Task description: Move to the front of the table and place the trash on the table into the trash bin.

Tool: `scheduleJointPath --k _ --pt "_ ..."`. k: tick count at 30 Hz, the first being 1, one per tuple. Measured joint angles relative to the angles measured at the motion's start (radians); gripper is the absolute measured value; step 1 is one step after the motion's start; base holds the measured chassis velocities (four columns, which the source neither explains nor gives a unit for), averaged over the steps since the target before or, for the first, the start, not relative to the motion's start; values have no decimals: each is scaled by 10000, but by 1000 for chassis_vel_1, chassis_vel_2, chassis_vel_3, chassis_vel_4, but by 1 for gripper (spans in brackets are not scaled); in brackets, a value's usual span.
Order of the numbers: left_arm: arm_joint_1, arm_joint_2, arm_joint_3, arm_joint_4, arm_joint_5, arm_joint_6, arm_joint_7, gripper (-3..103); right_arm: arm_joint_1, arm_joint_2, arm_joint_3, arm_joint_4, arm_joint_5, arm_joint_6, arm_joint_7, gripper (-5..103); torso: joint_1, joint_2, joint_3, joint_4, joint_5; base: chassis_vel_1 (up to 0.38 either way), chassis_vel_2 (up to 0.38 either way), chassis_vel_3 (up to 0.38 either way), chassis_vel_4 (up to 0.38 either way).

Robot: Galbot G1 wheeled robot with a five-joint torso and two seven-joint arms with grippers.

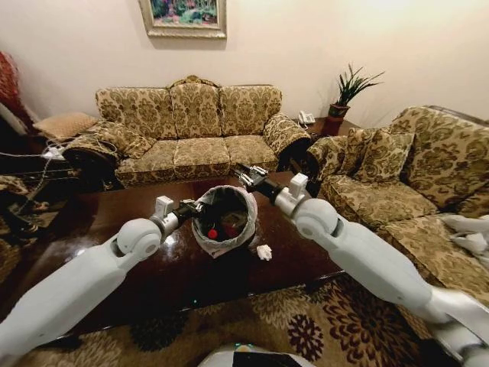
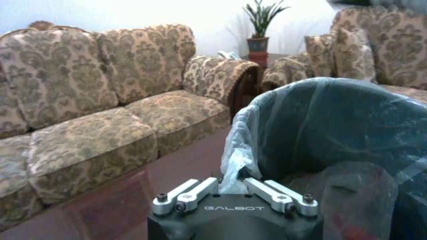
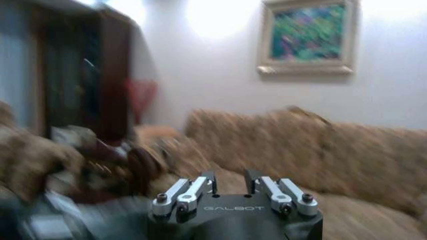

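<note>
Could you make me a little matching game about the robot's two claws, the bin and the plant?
Things:
1. left gripper
2. right gripper
3. trash bin
4. potted plant

States or places:
A. in the far corner by the wall
B. pinching the bin's plastic liner
C. open, holding nothing
D. standing on the table

Pairs: 1-B, 2-C, 3-D, 4-A
</note>
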Motion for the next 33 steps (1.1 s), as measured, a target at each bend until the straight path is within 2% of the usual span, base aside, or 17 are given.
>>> scheduleJointPath --k 1,2,3,5,8,9,10,12,13,14,17,21,22,23,25,28,33 --pt "0 0 0 0 0 0 0 2 0 0 0 0 0 0 0 28 0 0 0 0 0 0 0 0 0" --pt "283 62 -482 3 12 0 11 2 -440 -375 188 -5 -41 2 -91 24 1 0 1 -19 1 0 0 0 0" --pt "637 106 -1041 42 77 -9 -2 2 -833 -626 376 -55 -118 43 -298 21 1 0 0 -10 9 0 0 0 0" --pt "761 121 -1288 160 143 -32 -15 2 -1231 -816 538 -89 -210 112 -451 19 -1 1 -3 -5 15 0 0 0 0" --pt "401 90 -1372 592 99 89 6 2 -2810 -1025 1046 -294 -662 329 -781 35 -4 1 -2 0 -4 0 0 0 0" --pt "401 90 -1372 592 99 89 6 2 -2810 -1025 1046 -294 -662 329 -781 35 -4 1 -2 0 -4 0 0 0 0" --pt "258 89 -1355 652 88 137 -21 2 -3400 -947 1167 -463 -892 406 -836 40 -3 1 -3 1 -5 0 0 0 0" --pt "133 107 -1340 657 54 230 -65 2 -4415 -635 1191 -1012 -1437 630 -925 40 0 1 -1 -3 7 0 0 0 0" --pt "142 126 -1356 616 45 277 -75 2 -4735 -466 1202 -1279 -1646 763 -954 51 2 0 0 -5 2 0 0 0 0" --pt "142 126 -1356 616 45 277 -75 2 -4735 -466 1202 -1279 -1646 763 -954 51 2 0 0 -5 2 0 0 0 0" --pt "319 171 -1479 427 43 317 -146 2 -5656 349 1202 -2290 -2337 1287 -1051 68 0 1 -1 -5 9 0 0 0 0" --pt "468 119 -1562 341 48 305 -212 2 -6043 1098 1170 -3110 -2692 1960 -1380 73 -4 2 -3 -3 -2 0 0 0 0" --pt "468 119 -1562 341 48 305 -212 2 -6043 1098 1170 -3110 -2692 1960 -1380 73 -4 2 -3 -3 -2 0 0 0 0" --pt "494 92 -1563 336 58 305 -237 2 -6071 1400 1153 -3444 -2795 2240 -1582 84 -3 2 -2 -2 -2 0 0 0 0" --pt "518 41 -1563 316 65 297 -267 2 -6018 1785 1115 -3979 -2962 2614 -1882 91 -2 2 -2 0 0 0 0 0 0" --pt "564 14 -1549 284 67 270 -302 2 -5896 2090 1067 -4428 -3085 2891 -2094 95 0 2 -1 -2 2 0 0 0 0" --pt "651 14 -1528 221 75 265 -307 2 -5627 2473 1013 -5067 -3147 3082 -2259 91 -2 2 -2 -1 1 0 0 0 0"
